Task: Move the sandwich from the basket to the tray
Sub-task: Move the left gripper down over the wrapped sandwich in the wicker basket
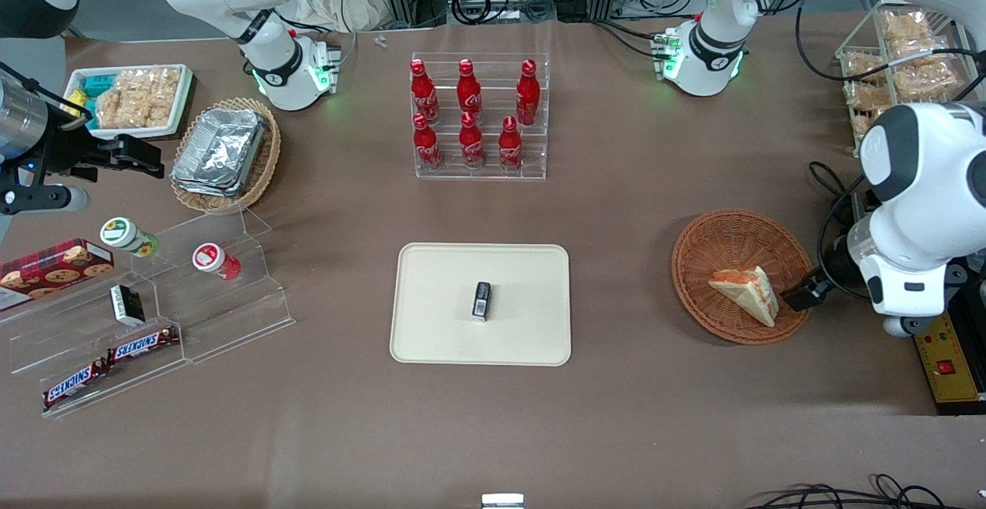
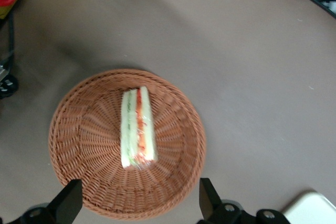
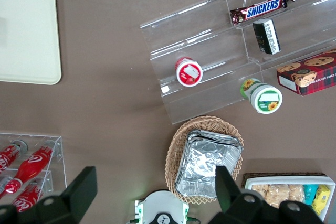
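The gripper (image 2: 136,203) is hovering above the basket (image 2: 73,129) with its fingers (image 2: 67,202) spread wide and nothing between them; the wrist view is showing both fingertips over the basket's rim, clear of the wicker. In the front view only a dark part of the gripper (image 1: 805,293) is showing at the basket's (image 1: 712,243) edge toward the working arm's end of the table, and the spread of the fingers is not readable there. The sandwich (image 2: 138,128) is lying in the basket's middle, apart from the fingers. The wrist view is presenting its cut face, with white bread, a green layer and an orange-red layer; the front view is presenting the sandwich (image 1: 747,292) as a pale wedge with an orange strip along its farther edge. The tray (image 1: 431,332) is sitting well apart from the basket, toward the table's middle. The front view is showing a small dark box (image 1: 481,300) on the tray, whereas the wrist view is catching only one tray corner (image 2: 315,208). The right wrist view is showing another tray corner (image 3: 26,35) without the box.
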